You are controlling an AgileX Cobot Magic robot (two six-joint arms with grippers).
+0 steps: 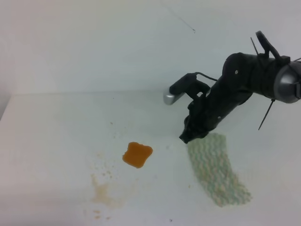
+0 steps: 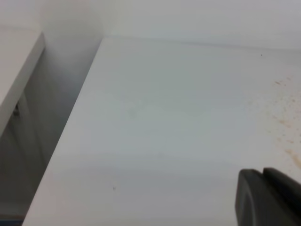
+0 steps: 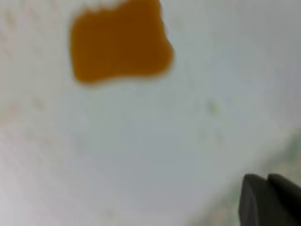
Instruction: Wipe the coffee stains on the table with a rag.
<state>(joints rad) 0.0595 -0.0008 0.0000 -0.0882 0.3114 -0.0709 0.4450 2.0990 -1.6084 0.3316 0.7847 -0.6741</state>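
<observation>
The coffee stains are a glossy orange-brown blob (image 1: 137, 154) on the white table (image 1: 56, 141), with faint tan smudges (image 1: 102, 193) in front of it to the left. The blob (image 3: 120, 42) fills the top of the blurred right wrist view. The pale green rag (image 1: 218, 169) lies flat to the blob's right. My right gripper (image 1: 185, 137) points down at the rag's far left corner; whether it touches the rag, or how its jaws stand, does not show. Only a dark finger (image 3: 268, 202) shows in its wrist view. The left wrist view shows just a dark finger (image 2: 268, 197) over the table beside tan specks (image 2: 284, 122).
A white wall rises behind the table. In the left wrist view the table's left edge (image 2: 70, 122) drops into a shadowed gap, with another white surface (image 2: 19, 61) beyond it. The right arm's dark body (image 1: 249, 75) hangs over the table's back right.
</observation>
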